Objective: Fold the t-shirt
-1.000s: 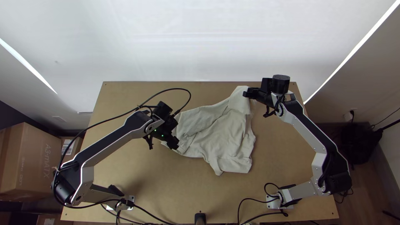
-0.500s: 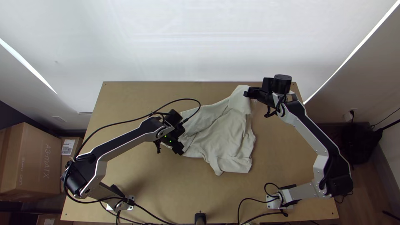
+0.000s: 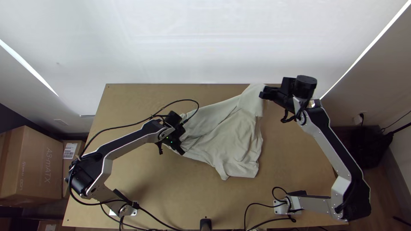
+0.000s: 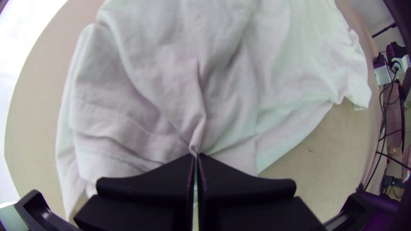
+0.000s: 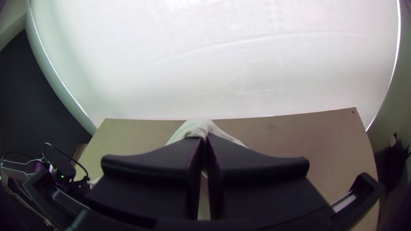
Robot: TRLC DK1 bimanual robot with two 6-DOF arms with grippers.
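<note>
The cream t-shirt [image 3: 231, 137] lies rumpled on the table, stretched between both grippers, its upper right corner lifted. My left gripper [image 3: 182, 150] is at its left end in the top view; in the left wrist view the left gripper [image 4: 195, 155] is shut on a pinched crease of the shirt [image 4: 171, 94]. My right gripper [image 3: 262, 93] holds the upper right corner near the table's far edge. From the right wrist, the right gripper [image 5: 205, 137] is shut on the cloth [image 5: 198, 126], with a thin gap lower between the fingers. Which part of the garment each holds I cannot tell.
Bare wooden table [image 3: 137, 179] lies in front of the shirt and at its sides. A white wall [image 3: 205, 42] rises behind the far edge. Black cables [image 3: 158, 224] run along the near edge, and cardboard boxes [image 3: 32, 164] stand beyond the left side.
The right gripper has moved up, pulling the shirt's upper right corner with it. My left gripper first went right and down, then slightly back left, and the cloth between them looks more stretched.
</note>
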